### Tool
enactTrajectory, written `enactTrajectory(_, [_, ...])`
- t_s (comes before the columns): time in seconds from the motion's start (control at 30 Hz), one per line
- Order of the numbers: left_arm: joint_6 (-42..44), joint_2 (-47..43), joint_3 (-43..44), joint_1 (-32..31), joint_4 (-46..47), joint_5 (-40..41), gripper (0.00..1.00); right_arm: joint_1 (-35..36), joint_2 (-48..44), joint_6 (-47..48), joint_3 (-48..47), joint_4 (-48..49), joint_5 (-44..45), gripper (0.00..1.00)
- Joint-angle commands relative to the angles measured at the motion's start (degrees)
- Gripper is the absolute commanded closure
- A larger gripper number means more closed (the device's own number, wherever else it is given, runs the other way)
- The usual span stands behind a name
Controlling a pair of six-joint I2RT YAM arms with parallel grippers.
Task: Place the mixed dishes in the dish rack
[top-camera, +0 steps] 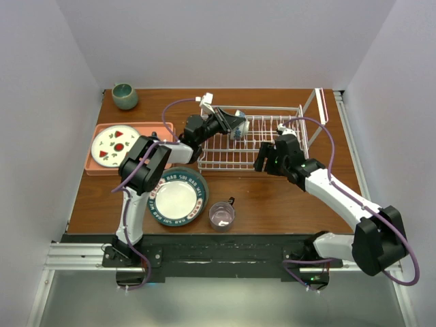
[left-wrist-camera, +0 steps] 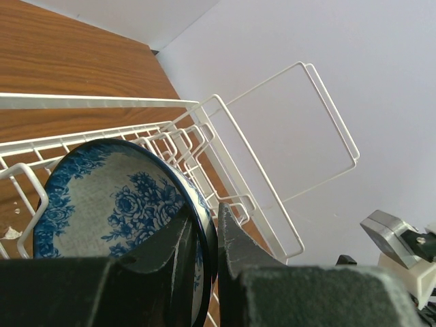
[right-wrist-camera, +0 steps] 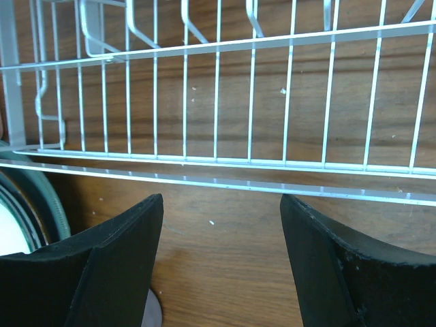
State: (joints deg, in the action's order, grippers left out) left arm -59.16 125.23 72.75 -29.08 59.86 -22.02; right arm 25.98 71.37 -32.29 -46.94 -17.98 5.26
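Note:
My left gripper (top-camera: 230, 124) is shut on the rim of the small blue-and-white bowl (top-camera: 239, 127) and holds it tilted on edge inside the left part of the white wire dish rack (top-camera: 272, 143). In the left wrist view the bowl (left-wrist-camera: 102, 204) has its rim pinched in my gripper (left-wrist-camera: 211, 228), above the rack wires (left-wrist-camera: 204, 129). My right gripper (top-camera: 263, 162) is open and empty just in front of the rack's near edge (right-wrist-camera: 252, 167). The lettered teal-rimmed plate (top-camera: 178, 197) and the pinkish glass mug (top-camera: 221, 214) stand on the table in front. The plain teal plate shows under the lettered one.
A salmon-pink tray (top-camera: 94, 167) at the left holds the fruit-marked white plate (top-camera: 114, 145). A grey-green cup (top-camera: 125, 95) stands at the back left corner. The rack's tall wire end piece (top-camera: 319, 105) rises at the right.

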Motion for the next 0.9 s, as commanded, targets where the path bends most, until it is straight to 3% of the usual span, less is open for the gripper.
enactTrajectory(0.0, [5.2, -2.1, -2.8, 0.9, -1.8, 5.0, 1.0, 0.0, 0.6, 0.0, 0.5, 2.1, 1.9, 0.27])
enactTrajectory(0.27, [7.1, -2.9, -5.0, 1.3, -5.0, 6.2, 1.0, -1.1, 0.2, -1.9, 1.4, 3.3, 2.6, 0.29])
enactTrajectory(0.7, [9.2, -3.7, -3.5, 1.3, -8.1, 6.5, 1.0, -1.7, -8.9, -0.2, 1.0, 4.4, 1.2, 0.31])
enactTrajectory(0.73, [9.3, -3.8, -3.4, 1.4, -8.4, 6.6, 0.99, -1.8, -9.5, -0.1, 1.5, 5.0, 1.2, 0.31])
enactTrajectory(0.87, [9.3, -4.1, -3.5, 1.3, -9.5, 7.3, 0.78, -1.8, -9.0, -0.4, 1.5, 6.2, 1.8, 0.31])
